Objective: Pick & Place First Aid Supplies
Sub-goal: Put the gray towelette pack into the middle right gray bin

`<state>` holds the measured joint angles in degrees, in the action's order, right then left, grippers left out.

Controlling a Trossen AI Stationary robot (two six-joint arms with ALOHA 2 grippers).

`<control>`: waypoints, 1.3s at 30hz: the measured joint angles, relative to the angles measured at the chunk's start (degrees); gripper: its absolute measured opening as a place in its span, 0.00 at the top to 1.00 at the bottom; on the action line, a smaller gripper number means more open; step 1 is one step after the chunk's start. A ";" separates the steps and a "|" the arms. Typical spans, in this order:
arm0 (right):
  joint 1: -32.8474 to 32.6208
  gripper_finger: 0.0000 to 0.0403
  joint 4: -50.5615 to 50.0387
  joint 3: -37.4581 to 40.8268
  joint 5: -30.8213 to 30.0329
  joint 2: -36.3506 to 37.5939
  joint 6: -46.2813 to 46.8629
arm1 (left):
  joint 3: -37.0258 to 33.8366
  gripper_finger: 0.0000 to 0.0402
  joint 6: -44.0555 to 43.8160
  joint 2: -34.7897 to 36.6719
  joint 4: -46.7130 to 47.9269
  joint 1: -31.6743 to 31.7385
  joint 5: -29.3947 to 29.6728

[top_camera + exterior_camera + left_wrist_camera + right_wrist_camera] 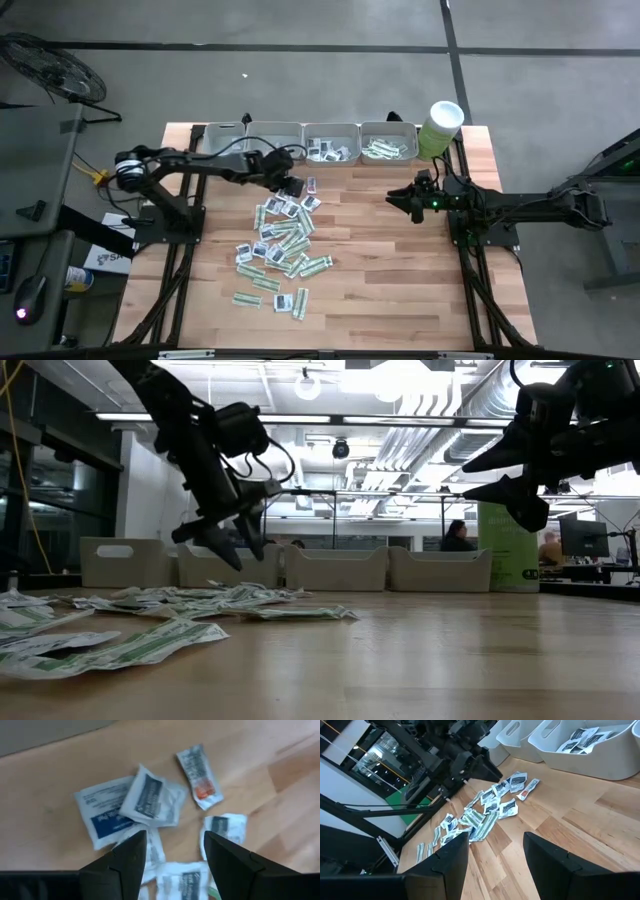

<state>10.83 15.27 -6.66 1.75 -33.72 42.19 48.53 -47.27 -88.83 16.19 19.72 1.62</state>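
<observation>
Left gripper [293, 187]: jaws part open, empty, poised above the 12 o'clock edge of the sachet pile [281, 247] without touching it. In its wrist view, squarish white sachets [150, 800] and one narrow sachet with an orange mark [199, 776] lie on the wood just beyond the fingers [131, 857].

Right gripper [408, 200]: jaws apart, empty, raised clear of the table [400, 290], at 3 o'clock from the pile and well apart from it.

Grey trays [275, 136] line the 12 o'clock edge; two hold sachets already [331, 152]. A green tub [440, 128] stands just beside the last tray. Nothing lies between either gripper and the pile.
</observation>
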 joint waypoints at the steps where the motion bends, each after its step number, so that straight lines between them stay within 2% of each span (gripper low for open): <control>1: 0.00 0.54 0.00 0.00 0.01 -0.02 0.01 | 0.00 0.51 -0.07 -0.17 -0.15 0.20 0.42; 21: 0.02 0.54 0.02 0.00 -0.03 -0.02 0.44 | 0.00 0.51 -4.07 -5.95 -4.30 2.52 2.96; 26: 0.02 0.54 0.02 0.00 -0.03 -0.02 0.42 | 0.00 0.51 -4.09 -7.75 -6.21 2.39 0.49; 39: 0.02 0.54 0.02 0.00 -0.03 -0.02 0.42 | 0.00 0.51 -4.28 -7.87 -7.62 2.41 -0.95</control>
<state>10.85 15.29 -6.66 1.72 -33.74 42.61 48.53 -51.55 -96.71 8.57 22.13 0.67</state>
